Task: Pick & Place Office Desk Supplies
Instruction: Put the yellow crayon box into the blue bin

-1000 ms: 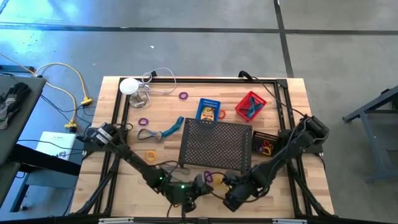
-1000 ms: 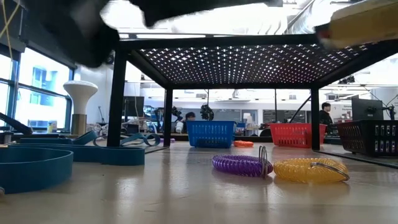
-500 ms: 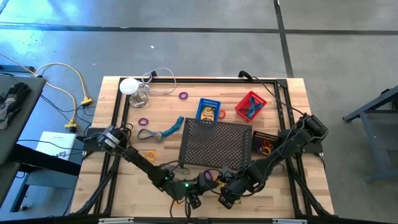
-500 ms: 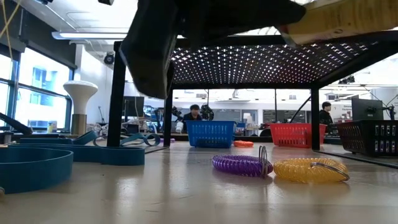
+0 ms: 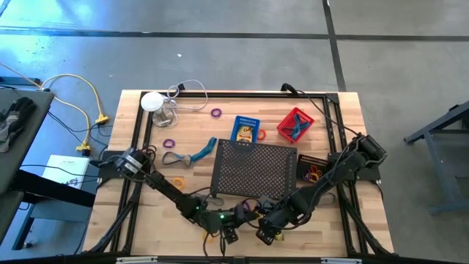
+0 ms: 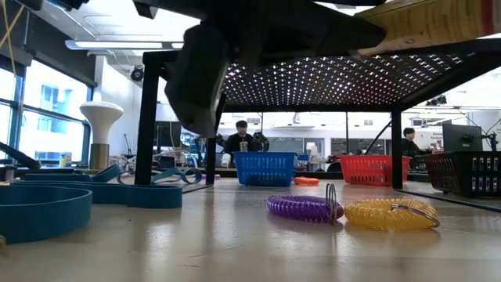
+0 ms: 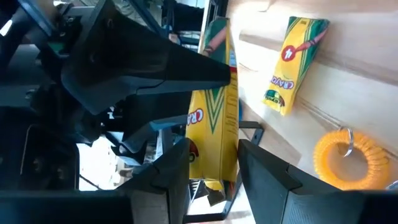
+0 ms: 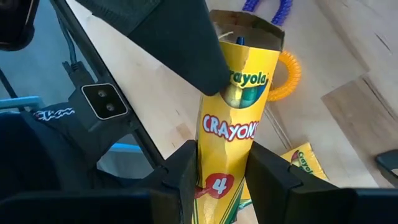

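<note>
You have two crayon boxes: one crayon box between gripper fingers, another crayon box lying on the wood. You can count two coil rings up front, a purple ring and a yellow ring, plus three small baskets: blue basket, red basket, black basket.

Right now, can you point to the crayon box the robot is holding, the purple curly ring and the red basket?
crayon box [image 8: 231, 134], right wrist view, on its yellow front.
purple curly ring [image 6: 304, 207], low view, on its coil.
red basket [image 5: 286, 126], high view, on its rim.
</note>
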Robot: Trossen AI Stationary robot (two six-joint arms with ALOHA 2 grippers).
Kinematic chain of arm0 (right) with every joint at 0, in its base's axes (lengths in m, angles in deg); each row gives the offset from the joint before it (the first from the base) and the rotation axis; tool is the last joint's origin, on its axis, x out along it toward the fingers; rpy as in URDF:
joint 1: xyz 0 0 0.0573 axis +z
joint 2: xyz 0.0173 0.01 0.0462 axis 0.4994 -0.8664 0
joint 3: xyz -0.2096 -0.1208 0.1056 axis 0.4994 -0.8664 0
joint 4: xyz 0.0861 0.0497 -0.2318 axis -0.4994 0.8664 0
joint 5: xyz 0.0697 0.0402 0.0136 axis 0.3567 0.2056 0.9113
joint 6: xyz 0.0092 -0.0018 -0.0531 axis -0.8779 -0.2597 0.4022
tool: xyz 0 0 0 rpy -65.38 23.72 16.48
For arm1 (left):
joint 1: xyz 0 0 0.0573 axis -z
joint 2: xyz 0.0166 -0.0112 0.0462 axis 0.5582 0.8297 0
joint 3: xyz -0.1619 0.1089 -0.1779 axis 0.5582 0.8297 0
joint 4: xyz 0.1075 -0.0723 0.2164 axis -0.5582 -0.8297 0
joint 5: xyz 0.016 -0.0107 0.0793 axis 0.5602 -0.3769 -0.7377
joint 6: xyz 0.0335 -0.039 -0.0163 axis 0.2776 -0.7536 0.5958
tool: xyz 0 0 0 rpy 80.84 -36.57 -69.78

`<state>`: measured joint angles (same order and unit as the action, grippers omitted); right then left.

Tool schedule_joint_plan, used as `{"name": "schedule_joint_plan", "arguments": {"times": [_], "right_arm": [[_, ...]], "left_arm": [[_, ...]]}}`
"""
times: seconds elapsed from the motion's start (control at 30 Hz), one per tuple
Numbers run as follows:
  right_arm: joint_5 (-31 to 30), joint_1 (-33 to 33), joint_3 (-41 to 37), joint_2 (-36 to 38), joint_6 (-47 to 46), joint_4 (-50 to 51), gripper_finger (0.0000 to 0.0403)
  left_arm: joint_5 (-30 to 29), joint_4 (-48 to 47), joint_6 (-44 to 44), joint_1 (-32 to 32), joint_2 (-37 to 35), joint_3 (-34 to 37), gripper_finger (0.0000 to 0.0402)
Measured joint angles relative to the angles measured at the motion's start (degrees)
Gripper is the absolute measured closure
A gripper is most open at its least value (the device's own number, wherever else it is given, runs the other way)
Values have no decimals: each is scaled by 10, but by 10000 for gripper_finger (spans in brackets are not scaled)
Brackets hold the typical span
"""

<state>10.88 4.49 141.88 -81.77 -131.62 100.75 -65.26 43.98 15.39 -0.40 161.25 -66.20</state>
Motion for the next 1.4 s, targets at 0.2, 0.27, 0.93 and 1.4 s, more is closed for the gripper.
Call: {"name": "schedule_joint_plan", "arguments": {"times": [0.2,0.27,0.93,1.4], "right_arm": [[-1,0,0,0,1,-2,293],[-1,0,0,0,1,-4,293],[1,0,0,-1,23,-30,293],[25,-1,0,-1,26,-29,293]], "left_arm": [[4,0,60,-5,0,0,272],[8,1,91,-5,0,0,272],[28,19,159,-8,0,0,287],[26,29,174,-8,0,0,333]]}}
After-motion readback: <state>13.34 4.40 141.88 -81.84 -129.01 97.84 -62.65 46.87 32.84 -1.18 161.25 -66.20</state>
